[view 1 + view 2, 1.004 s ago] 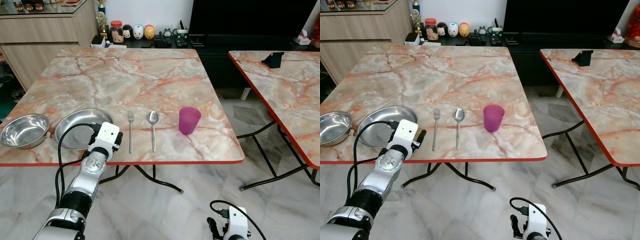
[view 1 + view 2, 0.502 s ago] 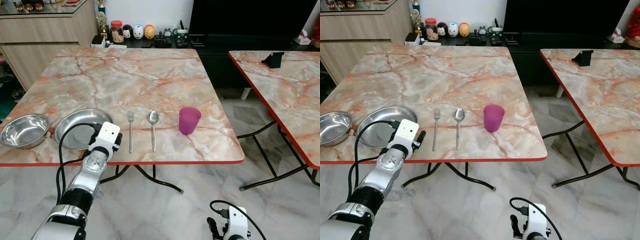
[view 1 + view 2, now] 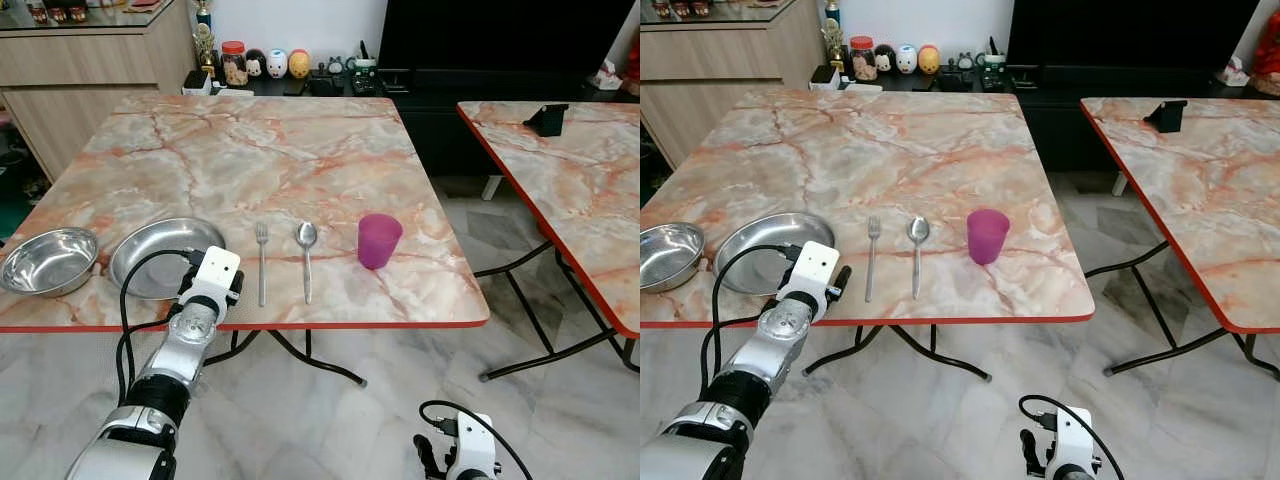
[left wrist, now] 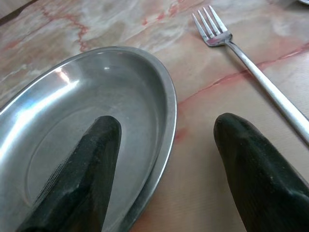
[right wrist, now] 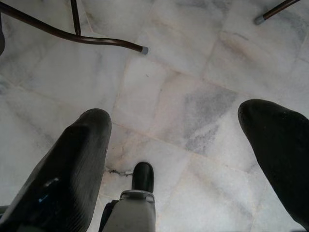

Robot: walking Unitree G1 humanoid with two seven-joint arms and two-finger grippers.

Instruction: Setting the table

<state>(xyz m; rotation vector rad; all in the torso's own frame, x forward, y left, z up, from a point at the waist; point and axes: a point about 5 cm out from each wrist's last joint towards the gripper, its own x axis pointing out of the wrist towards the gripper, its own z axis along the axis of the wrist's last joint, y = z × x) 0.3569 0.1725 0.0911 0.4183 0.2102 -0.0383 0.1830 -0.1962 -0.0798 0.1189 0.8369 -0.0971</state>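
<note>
Marble-look tabletop point(image 3: 300, 150) with pink and orange veins and a red edge band is what we're working on, and the place setting looks mostly laid out already: a fork point(image 3: 261, 262) and a spoon point(image 3: 306, 256) lie side by side, parallel, with a translucent purple cup point(image 3: 379, 240) standing upright just beside the spoon on its right. What seems left is the shallow steel plate point(image 3: 152, 250), which sits at the near edge to the left of the fork, and a deeper steel bowl point(image 3: 48, 260) just left of it at the table's left corner, so we'd guess those need placing. Our left gripper point(image 4: 164, 159) is spread wide with nothing in it, one matte, finely ribbed black finger over the plate's inside, the other over bare table, straddling the rim. That rim is thin and rolled, the metal is shiny and probably slippery, so we'd expect a pinch on the edge to need care. Our right gripper point(image 5: 193, 159) hangs idle down low, fingers apart, over pale grey marble floor tiles point(image 5: 183, 87).
</note>
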